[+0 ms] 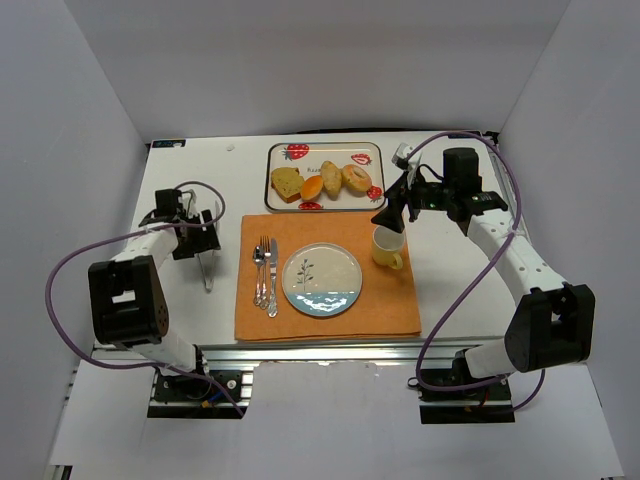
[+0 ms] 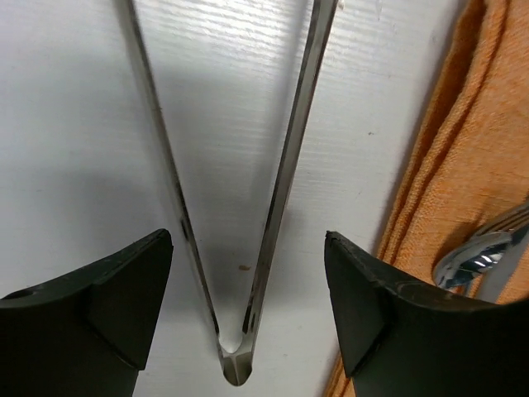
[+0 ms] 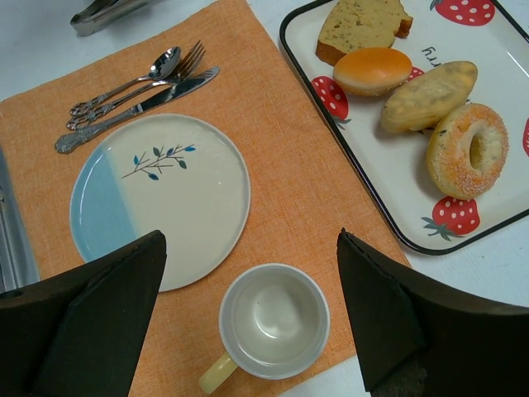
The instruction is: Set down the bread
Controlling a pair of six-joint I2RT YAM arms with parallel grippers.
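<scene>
Two black robot claws were over the white table. The thick square slice of yellow-tan bread with a dark brown crust lay at the left end of the white tray with red strawberries, at the far side of the table. Next to it in a row lay a small round orange roll, a long golden bun and a sugary ring doughnut. No claw touched the bread. Closer to the arms lay an orange cloth mat. On it sat a round white and blue plate with a little leaf picture, with nothing on it. A silver fork, spoon and knife lay left of the plate. A white cup with a yellow handle stood to its right. The right claw hung above the cup with its two fingers wide apart, holding nothing. The left claw was low over the table, left of the mat, and its fingers were spread apart too. Shiny metal tongs lay on the table between those fingers, and the fingers did not touch them.
</scene>
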